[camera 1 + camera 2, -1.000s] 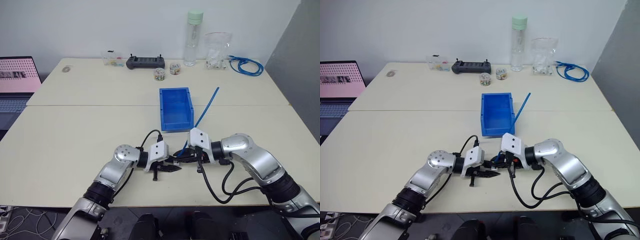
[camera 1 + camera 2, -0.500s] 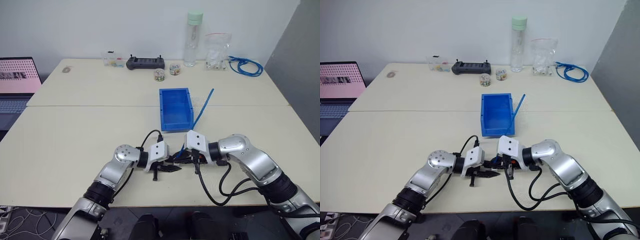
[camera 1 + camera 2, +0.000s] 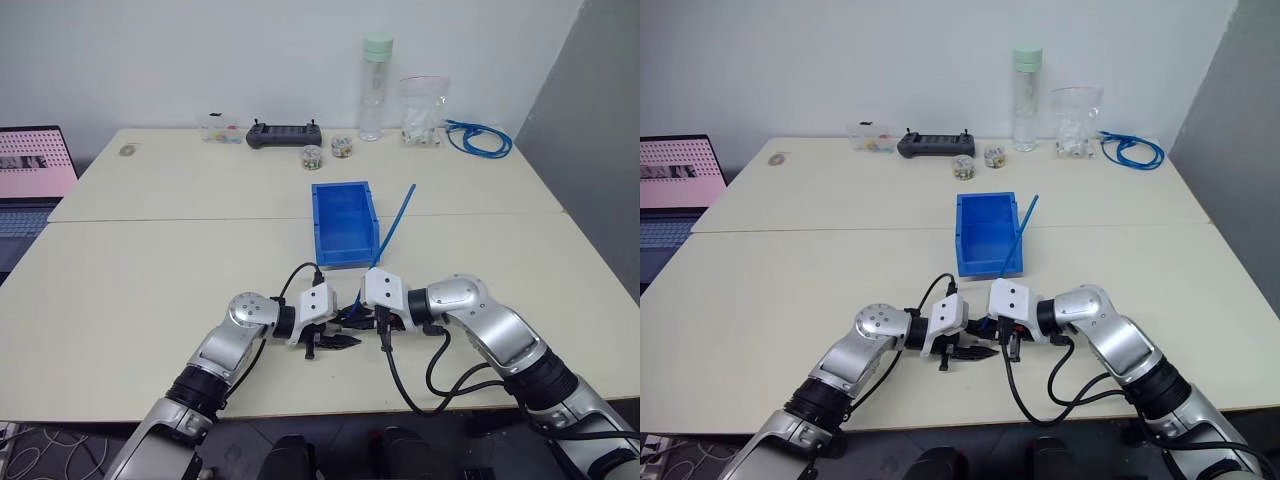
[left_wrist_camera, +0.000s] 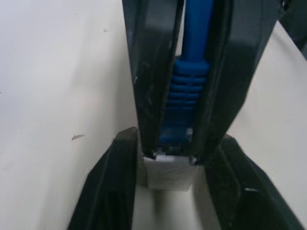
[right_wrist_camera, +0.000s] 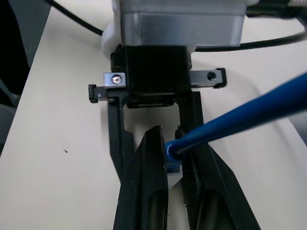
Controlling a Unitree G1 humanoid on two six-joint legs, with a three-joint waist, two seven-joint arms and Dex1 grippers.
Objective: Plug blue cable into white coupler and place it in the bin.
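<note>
Both sets of jaws meet nose to nose just in front of the bin [image 3: 344, 222], low over the desk [image 3: 150, 270]. On the right gripper [image 5: 175, 152] the jaws are pinched tight on the blue cable [image 3: 393, 228], gripping its ribbed plug end. From there the cable slants up and away, crossing the bin's right-hand wall (whether it touches the rim cannot be told). On the left gripper [image 3: 335, 340] the jaws stand parted, one finger on each side of the white coupler [image 4: 170, 171]. In the left wrist view the coupler sits between those fingers, right at the tips of the right jaws, with the blue plug butted against it. Whether the left fingers [image 4: 108, 191] still press on the coupler cannot be told.

The bin stands open-topped at mid-desk and looks bare inside. Behind it, along the far edge of the desk, stand two small jars [image 3: 312, 157] with mixed bits inside. A tall clear bottle [image 3: 373, 88] with a pale green cap and a clear bag [image 3: 420, 105] are there as well. A coil of blue cable [image 3: 478, 140] lies behind the bin to its right, well apart from it.
</note>
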